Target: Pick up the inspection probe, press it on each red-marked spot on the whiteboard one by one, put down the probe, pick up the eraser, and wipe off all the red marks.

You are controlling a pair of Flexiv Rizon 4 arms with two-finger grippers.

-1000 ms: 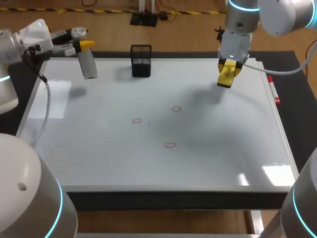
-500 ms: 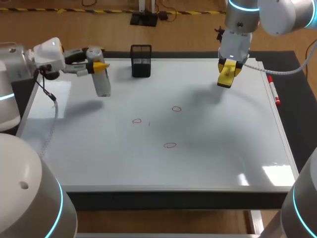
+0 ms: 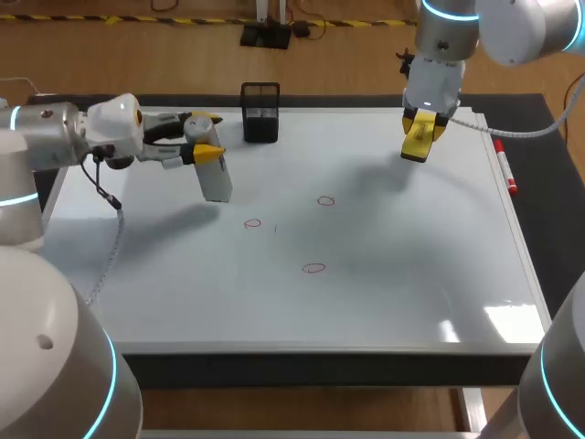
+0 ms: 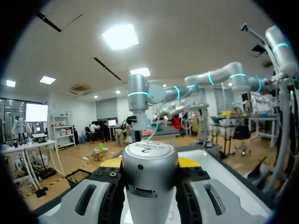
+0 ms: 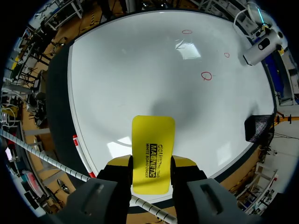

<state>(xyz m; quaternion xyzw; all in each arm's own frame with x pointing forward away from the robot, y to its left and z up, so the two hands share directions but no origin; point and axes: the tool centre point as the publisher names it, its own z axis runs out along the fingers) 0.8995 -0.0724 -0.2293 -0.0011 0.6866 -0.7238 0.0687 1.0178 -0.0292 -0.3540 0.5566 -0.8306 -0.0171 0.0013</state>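
**Head view**
- Item 1: left gripper (image 3: 206, 151), clamped on the upper body of the probe (image 3: 217, 181). The probe is a silver cylinder hanging tip-down over the whiteboard (image 3: 411, 302). Its lower end looks clear of the surface, near the leftmost mark but short of it.
- Item 2: 3 red marks (image 3: 313, 268), small open circles grouped mid-board, none wiped.
- Item 3: right gripper (image 3: 418, 137), closed on the yellow eraser (image 3: 416, 146) and held above the board's far right part, well apart from the marks.
- Item 4: black mesh holder (image 3: 260, 112) at the far edge, and a red marker (image 3: 505, 171) along the right rim.

**Left wrist view**
- Item 5: the probe (image 4: 149, 182) fills the middle, flat cap toward the camera, with 1 finger touching it on each side. The yellow tips just show beyond it.

**Right wrist view**
- Item 6: the eraser (image 5: 153, 161) lies flat between the 2 fingers, pinched on its long edges. The board is below it, all 3 marks are ahead, and the probe (image 5: 261, 44) is beyond them.

**Handling notes (judgement)**
- Probe: likely rigid, smooth metal with some weight, so it could slip in the grip when pressed down. A hold high on the barrel, as here, seems right.
- Eraser: probably light, with a hard shell and a soft wiping face. It is best gripped by the edges with the pad kept flat.
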